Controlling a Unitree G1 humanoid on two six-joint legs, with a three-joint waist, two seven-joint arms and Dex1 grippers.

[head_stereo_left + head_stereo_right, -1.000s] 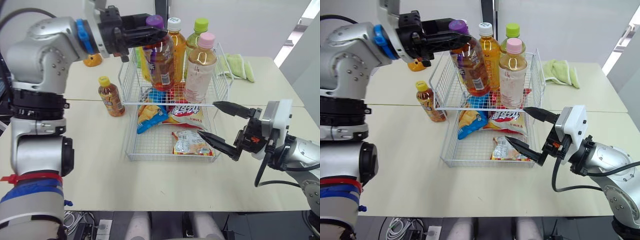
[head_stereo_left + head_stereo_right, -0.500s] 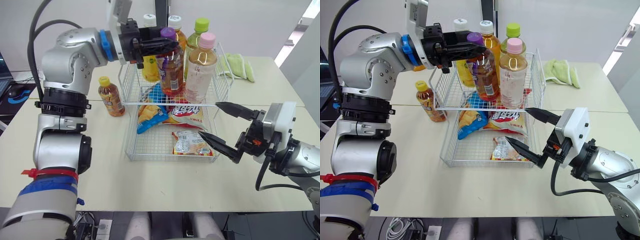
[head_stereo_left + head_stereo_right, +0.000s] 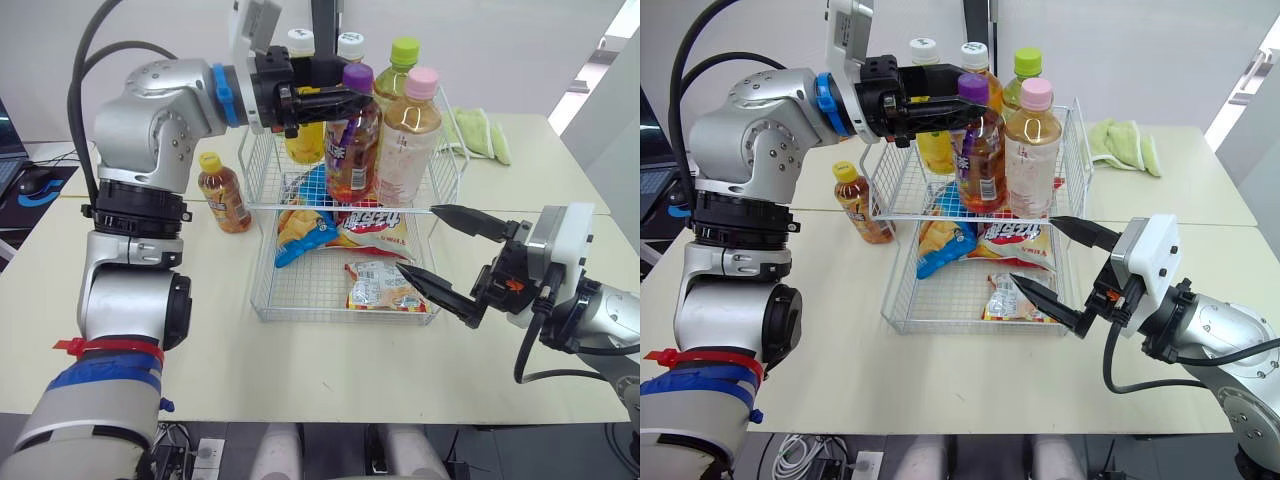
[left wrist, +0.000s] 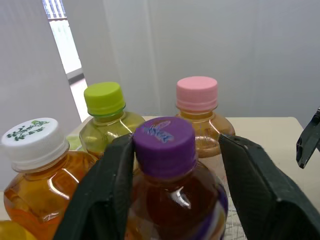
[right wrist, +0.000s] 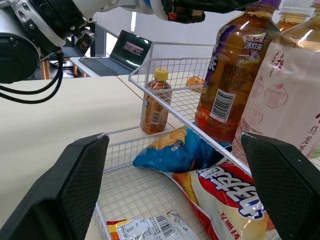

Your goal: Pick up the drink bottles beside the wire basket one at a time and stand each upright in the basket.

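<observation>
The left gripper is opening around the neck of the purple-capped bottle, 1 black finger on each side just beneath the cap, with the bottle upright inside the back of the wire basket. The bottle stands just beside the pink-capped bottle, with the green-capped bottle and 2 white-capped bottles behind; whether its base touches the basket floor cannot be told. Snack bags lie in the front of the basket. 1 small yellow-capped bottle stands on the table just left of the basket. The right gripper hovers at the basket's front right corner, fingers spread wide and empty.
</observation>
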